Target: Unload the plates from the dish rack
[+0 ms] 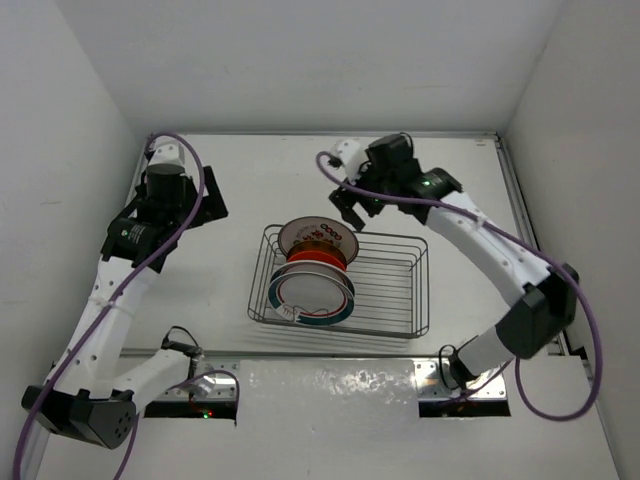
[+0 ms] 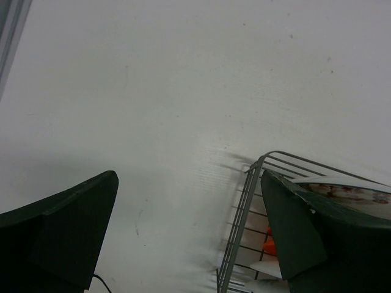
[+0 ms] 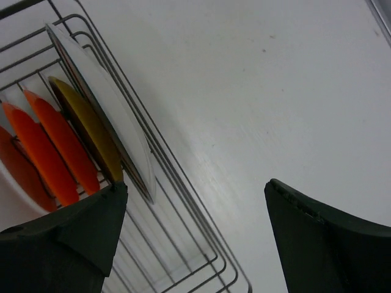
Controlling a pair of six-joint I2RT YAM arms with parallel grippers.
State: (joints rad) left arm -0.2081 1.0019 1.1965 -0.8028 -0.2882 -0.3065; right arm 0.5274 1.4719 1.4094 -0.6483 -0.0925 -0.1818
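The dish rack sits mid-table with several plates standing on edge in its left half. At the back is a white plate with red-and-black marks, then orange plates, and in front a teal-rimmed white plate. My right gripper hovers open just behind the rack's far edge. In the right wrist view, the right gripper is empty over the rack wires, beside the white plate and orange plates. My left gripper is open, left of the rack. In its wrist view, the left gripper holds nothing beside the rack corner.
White walls close in the table on the left, back and right. A metal rail runs along the table's right edge. The arm bases stand at the near edge. Bare white tabletop lies left of and behind the rack.
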